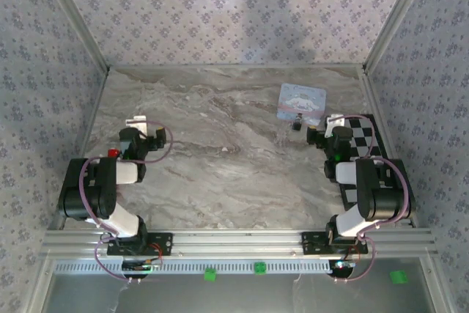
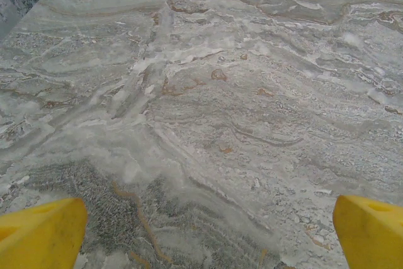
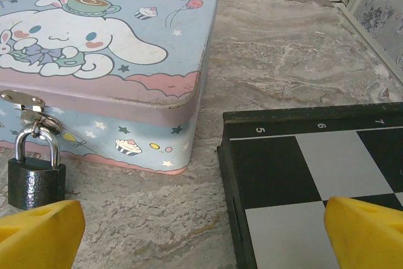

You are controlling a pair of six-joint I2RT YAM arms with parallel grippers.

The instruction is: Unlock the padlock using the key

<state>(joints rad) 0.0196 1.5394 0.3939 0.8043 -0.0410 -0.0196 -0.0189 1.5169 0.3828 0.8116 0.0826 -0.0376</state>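
While both grippers are released and nothing is held, the task is judged to be at its first step: the key has not yet been picked up.

At 9 o'clock on the table [image 1: 220, 166], the left gripper [image 1: 138, 122] [image 2: 204, 237] is seen with its yellow fingertips [image 2: 38, 234] spread wide over bare surface. A small red item [image 1: 113, 152] is seen just beside the left arm, at 7 o'clock of that gripper; whether it is the key cannot be told.

At 2 o'clock on the table, a pale-blue tin [image 1: 302, 100] [image 3: 107, 61] is set. The padlock [image 1: 297, 124] [image 3: 36, 177] is found at the tin's 6 o'clock edge, its silvery shackle passed through the hasp [image 3: 22, 102] and its dark body apparently resting on the surface. The shackle appears seated, so the lock is judged to be shut. The right gripper [image 1: 331, 122] [image 3: 201, 237] is positioned near the padlock, at its 3 o'clock in the top view, fingers parted with nothing between them. A checkered board [image 1: 366, 144] [image 3: 315, 174] is laid at 3 o'clock, just beside the tin.

For the next move, the key must be located and grasped by its head so that the blade projects. The lock body is likely to need steadying by the other gripper, and the keyway is not seen from here.

The surface is a flat, grey-brown marbled sheet; a small lock is expected to slide on it. The cell is enclosed on three sides by floral-papered walls [image 1: 234, 12], and an aluminium rail [image 1: 242, 240] at 6 o'clock carries both bases.
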